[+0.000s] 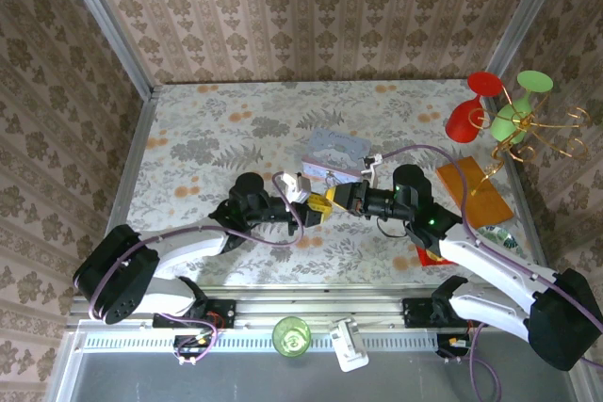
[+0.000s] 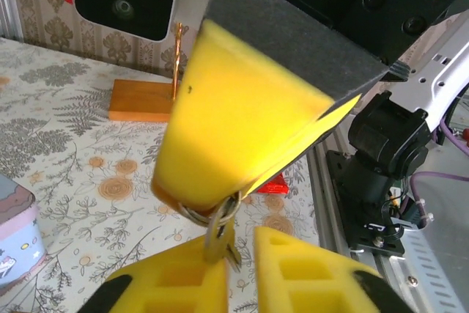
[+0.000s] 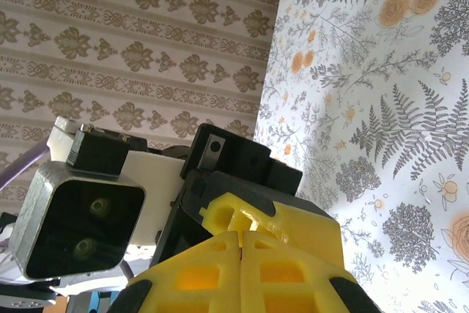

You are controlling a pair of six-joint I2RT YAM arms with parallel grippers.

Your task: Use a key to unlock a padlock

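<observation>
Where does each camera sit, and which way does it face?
Top external: high behind the bases, looking down on floral-cloth table; both arms show.
Left wrist: faces the right arm's yellow foam fingers pinching a key ring; own left fingers below.
Right wrist: faces left fingers, wallpaper; own fingers below.
Shared: each wrist sees the other's fingers.

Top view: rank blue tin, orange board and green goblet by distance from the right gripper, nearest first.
1. Blue tin: just beyond the right gripper, mid-table.
2. Orange board: off to the gripper's right, by the table's right edge.
3. Green goblet: far right corner, past the board.
</observation>
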